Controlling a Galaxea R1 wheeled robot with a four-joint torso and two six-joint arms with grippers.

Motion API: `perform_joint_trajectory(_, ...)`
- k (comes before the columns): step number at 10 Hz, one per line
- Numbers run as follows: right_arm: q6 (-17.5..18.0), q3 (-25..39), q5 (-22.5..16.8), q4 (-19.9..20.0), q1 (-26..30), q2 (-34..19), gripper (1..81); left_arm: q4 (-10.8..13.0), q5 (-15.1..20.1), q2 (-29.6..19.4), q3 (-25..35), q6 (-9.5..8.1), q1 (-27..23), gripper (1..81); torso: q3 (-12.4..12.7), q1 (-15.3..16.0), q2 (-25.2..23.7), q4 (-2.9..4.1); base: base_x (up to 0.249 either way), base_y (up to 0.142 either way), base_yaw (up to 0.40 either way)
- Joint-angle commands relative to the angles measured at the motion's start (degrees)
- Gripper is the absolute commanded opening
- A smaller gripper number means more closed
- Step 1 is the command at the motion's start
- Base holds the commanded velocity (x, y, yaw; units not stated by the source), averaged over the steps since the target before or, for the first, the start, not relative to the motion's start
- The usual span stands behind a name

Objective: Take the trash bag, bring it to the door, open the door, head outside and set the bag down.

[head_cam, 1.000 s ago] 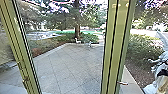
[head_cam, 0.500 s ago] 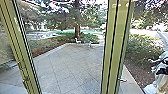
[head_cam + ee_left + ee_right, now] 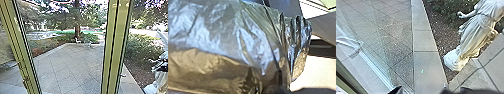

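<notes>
- Paved yard [image 3: 72,67] ahead, past greenish door frames [image 3: 116,47], white statue [image 3: 476,37] off beside the paving
- trash bag [image 3: 218,32] is right up at the left wrist camera – probably carried that side so the right arm can deal with the door handle [image 3: 351,46]
- can't tell how either gripper is set, tbh

Right tool [image 3: 436,91] angled downward, facing roughly one o'clock.
Only dark, blurred edges of it and of the left tool [image 3: 303,91] can be made out.
</notes>
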Motion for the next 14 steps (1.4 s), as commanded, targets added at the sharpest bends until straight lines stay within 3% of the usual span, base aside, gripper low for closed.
perform_joint_trajectory(1,-2.10,-1.70,7.23,-10.57,9.16,-0.03,81.1,-0.58,3.62,0.23,0.52,0.20,-2.03,1.0,0.00,0.00,0.00,0.00,0.000,0.000,0.000)
perform_joint_trajectory(5,-2.02,-3.45,7.40,-13.73,6.44,-0.38,81.1,-0.58,3.62,0.32,0.52,0.20,-2.03,1.0,-0.02,0.09,0.02,0.00,0.000,0.000,0.000)
perform_joint_trajectory(6,-2.02,-3.54,7.58,-13.74,5.13,-0.38,81.1,-0.58,3.62,0.23,0.52,0.20,-2.03,1.0,-0.02,0.11,0.05,-2.15,0.000,0.000,0.000)
perform_joint_trajectory(7,-1.93,-3.54,7.58,-13.57,4.16,-0.20,81.1,-0.58,3.62,0.23,0.52,0.20,-1.95,1.0,-0.02,0.11,0.05,-3.83,0.000,0.000,0.000)
perform_joint_trajectory(8,-1.93,-3.72,7.58,-13.56,3.36,-0.20,81.1,-0.58,3.62,0.23,0.52,0.20,-1.95,1.0,-0.02,0.13,0.05,-0.89,0.000,0.000,0.000)
perform_joint_trajectory(10,-2.02,-5.57,7.84,-13.56,3.10,-0.03,81.1,-0.58,3.62,0.23,0.52,0.20,-2.03,1.0,-0.02,0.13,0.06,-3.04,0.000,0.000,0.000)
perform_joint_trajectory(11,-2.02,-6.18,8.01,-14.18,2.22,0.15,81.1,-0.58,3.62,0.23,0.52,0.28,-2.03,1.0,-0.02,0.13,0.06,-3.30,0.000,0.000,0.000)
perform_joint_trajectory(14,-2.28,-11.89,10.30,-17.33,3.27,1.99,81.1,-0.58,3.62,0.23,0.52,0.20,-1.95,1.0,-0.02,0.13,0.06,-3.23,0.000,0.000,0.000)
